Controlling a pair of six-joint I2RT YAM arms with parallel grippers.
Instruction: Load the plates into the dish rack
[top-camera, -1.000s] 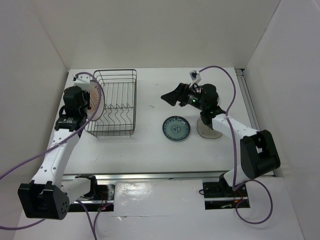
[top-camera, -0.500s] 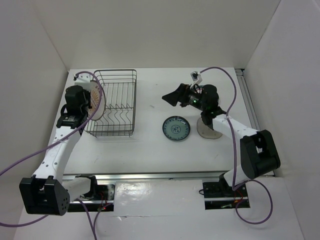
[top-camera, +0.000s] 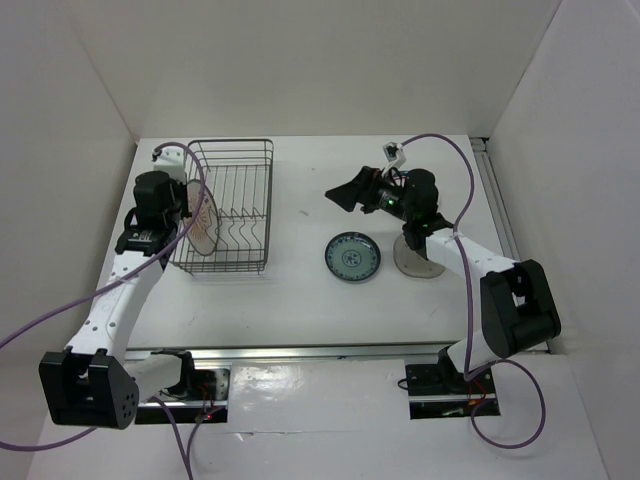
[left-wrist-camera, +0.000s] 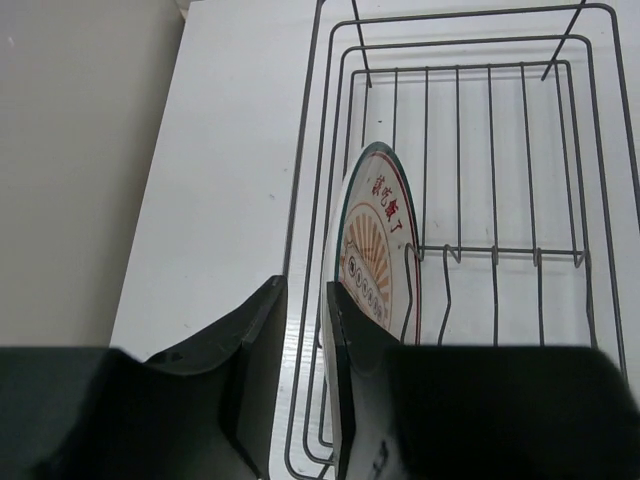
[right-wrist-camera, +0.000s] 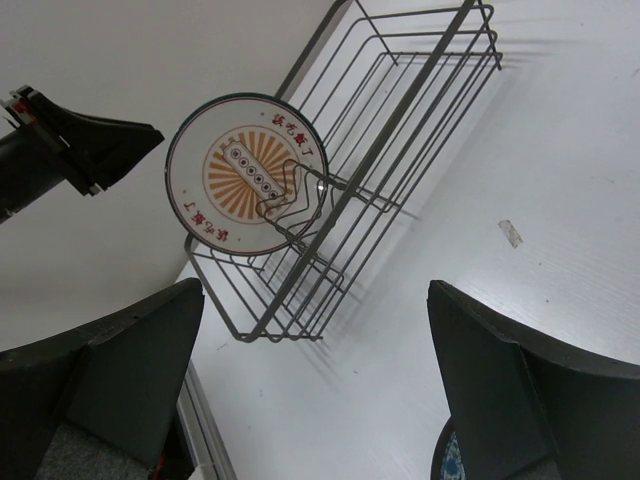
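Note:
The dish rack (top-camera: 270, 200) stands at the table's back left. The white plate with the orange centre (top-camera: 203, 222) stands on edge inside it, by the rack's left wall, leaning on the divider prongs (left-wrist-camera: 375, 250) (right-wrist-camera: 215, 180). My left gripper (top-camera: 185, 212) (left-wrist-camera: 305, 290) hangs just over that plate's near rim, jaws slightly apart; rack wire, table and the plate's edge show in the gap. The blue-green plate (top-camera: 352, 257) lies flat mid-table. The grey-beige plate (top-camera: 408, 262) lies beside it, partly under my right arm. My right gripper (top-camera: 345, 190) (right-wrist-camera: 315, 290) is raised above the table, open and empty.
White walls close in on the left, back and right. A metal rail (top-camera: 320, 350) runs along the near edge, and a track (top-camera: 497, 210) along the right side. Purple cables loop over both arms. A small scrap (right-wrist-camera: 510, 232) lies on the table.
The left jaws have parted and let go of the white plate, which has gone from tilted over the rack's left wall to standing inside it. The right arm has not moved.

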